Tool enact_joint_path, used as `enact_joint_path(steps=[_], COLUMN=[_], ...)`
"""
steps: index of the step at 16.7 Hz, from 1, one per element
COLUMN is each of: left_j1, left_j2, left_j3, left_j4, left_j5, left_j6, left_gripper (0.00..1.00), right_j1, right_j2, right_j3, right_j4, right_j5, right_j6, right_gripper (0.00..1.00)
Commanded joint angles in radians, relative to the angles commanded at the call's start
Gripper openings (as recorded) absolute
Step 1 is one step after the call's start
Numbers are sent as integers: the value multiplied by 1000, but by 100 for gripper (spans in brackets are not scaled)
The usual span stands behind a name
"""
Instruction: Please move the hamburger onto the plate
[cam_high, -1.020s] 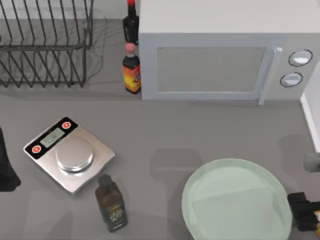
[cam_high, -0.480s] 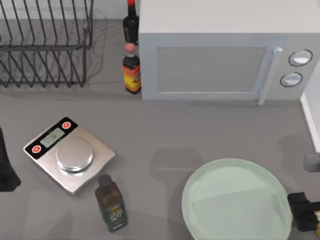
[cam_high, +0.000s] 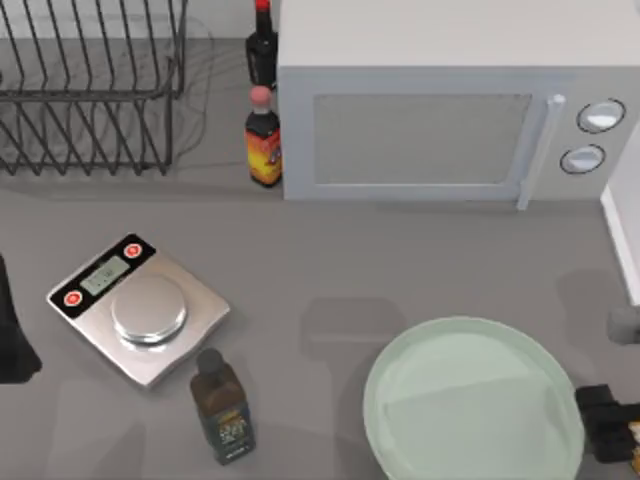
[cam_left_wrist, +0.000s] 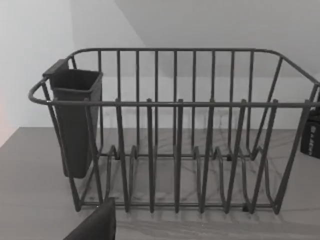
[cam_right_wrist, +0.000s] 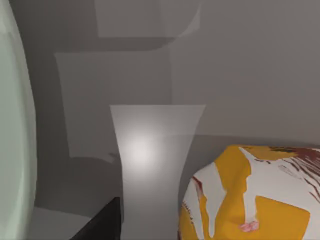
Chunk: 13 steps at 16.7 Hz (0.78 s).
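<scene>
The plate (cam_high: 470, 400), pale mint-green and glossy, lies at the front right of the table. Its rim (cam_right_wrist: 12, 130) also runs down one side of the right wrist view. The hamburger (cam_high: 635, 438) is a small orange-yellow lump with white at the table's right edge, just right of the plate. It looms large and close in the right wrist view (cam_right_wrist: 255, 195). My right gripper (cam_high: 610, 430) hangs right over it, between the plate's rim and the frame edge. My left gripper (cam_high: 12, 345) stays parked at the far left edge.
A steel scale (cam_high: 140, 310) and a dark bottle (cam_high: 225, 410) lie front left. A wire dish rack (cam_left_wrist: 175, 135) stands back left, two sauce bottles (cam_high: 263, 135) beside a microwave (cam_high: 440, 110) at the back. The pale grey part right of the plate belongs to my right arm.
</scene>
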Motion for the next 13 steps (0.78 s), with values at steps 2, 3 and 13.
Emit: enact_joint_path(steps=[2, 3, 13], left_j1=[0, 0, 0], left_j2=[0, 0, 0], left_j3=[0, 0, 0], left_j4=[0, 0, 0], left_j5=[0, 0, 0], left_j6=[0, 0, 0], left_gripper=[100, 100, 100], right_j1=[0, 0, -1], right_j2=[0, 0, -103], right_j3=[0, 0, 101], right_j4=[0, 0, -167], right_j5=[0, 0, 0], right_j6=[0, 0, 1], right_gripper=[0, 0, 0])
